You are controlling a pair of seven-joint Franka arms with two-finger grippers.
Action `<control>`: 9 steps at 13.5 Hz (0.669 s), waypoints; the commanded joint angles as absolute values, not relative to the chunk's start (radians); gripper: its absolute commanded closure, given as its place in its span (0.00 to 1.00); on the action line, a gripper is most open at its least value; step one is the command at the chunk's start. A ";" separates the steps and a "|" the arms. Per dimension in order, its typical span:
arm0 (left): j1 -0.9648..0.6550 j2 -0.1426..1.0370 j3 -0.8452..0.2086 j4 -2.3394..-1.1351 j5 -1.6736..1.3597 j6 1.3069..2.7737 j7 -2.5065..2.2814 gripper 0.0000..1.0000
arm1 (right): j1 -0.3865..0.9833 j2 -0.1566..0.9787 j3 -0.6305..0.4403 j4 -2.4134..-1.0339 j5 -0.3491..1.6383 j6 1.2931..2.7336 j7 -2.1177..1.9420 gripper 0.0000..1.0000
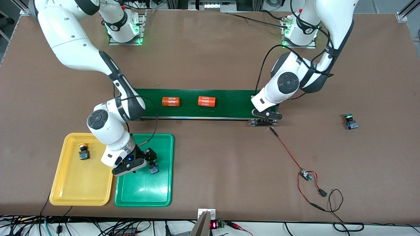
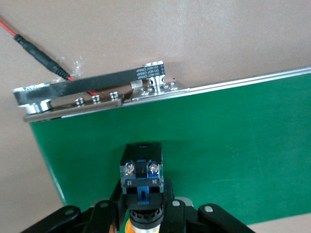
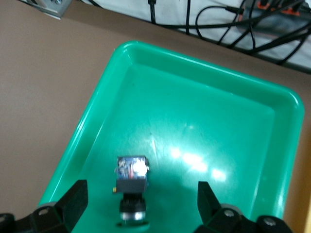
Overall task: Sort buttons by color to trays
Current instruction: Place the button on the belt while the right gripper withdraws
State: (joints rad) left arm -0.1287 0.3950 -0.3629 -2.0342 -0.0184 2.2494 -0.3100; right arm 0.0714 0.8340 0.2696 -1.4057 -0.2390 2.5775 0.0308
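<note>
Even overhead light lit the table (image 1: 210, 59) brightly, leaving only soft, short shadows under the arms. White glare spots shone on the green tray (image 3: 204, 160) floor in the right wrist view, where the button (image 3: 131, 177) looked slightly blurred.

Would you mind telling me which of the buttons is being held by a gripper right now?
The yellow-capped button clamped in the left gripper over the conveyor belt; the others lie free in trays or on the table.
</note>
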 commanded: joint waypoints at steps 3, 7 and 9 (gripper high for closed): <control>-0.137 0.400 -0.348 -1.990 -0.023 2.250 -0.298 0.00 | 0.064 0.688 0.278 -1.447 -0.195 2.320 0.090 0.00; -0.072 0.275 -0.324 -1.997 -0.021 2.165 -0.299 0.00 | 0.067 0.559 0.278 -1.447 -0.176 2.091 0.110 0.00; 0.062 0.252 -0.318 -2.000 -0.020 2.102 -0.301 0.00 | 0.072 0.494 0.278 -1.448 -0.173 1.972 0.150 0.00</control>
